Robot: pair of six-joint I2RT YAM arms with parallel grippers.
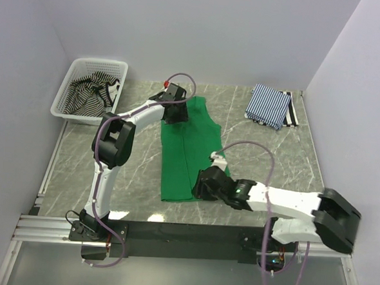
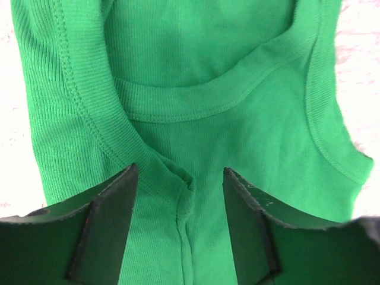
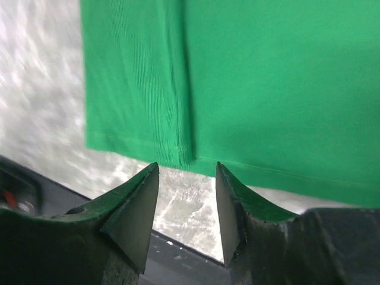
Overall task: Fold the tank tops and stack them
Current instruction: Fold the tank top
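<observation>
Here my left claw (image 2: 180, 178) hangs apart over the neckline of the green tank top (image 1: 188, 152), my right claw (image 3: 187, 175), apart, faces its hem on the counter (image 1: 136, 171)

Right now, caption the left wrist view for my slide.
Open left gripper poised over the green tank top, fingers either side of a seam by the neckline.

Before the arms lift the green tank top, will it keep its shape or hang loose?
The green tank top will probably go floppy: it is thin ribbed knit, folded flat. It looks light, so one pinch may lift it, yet unheld parts would likely sag. The table looks smooth, so a push may slide or bunch it.
</observation>
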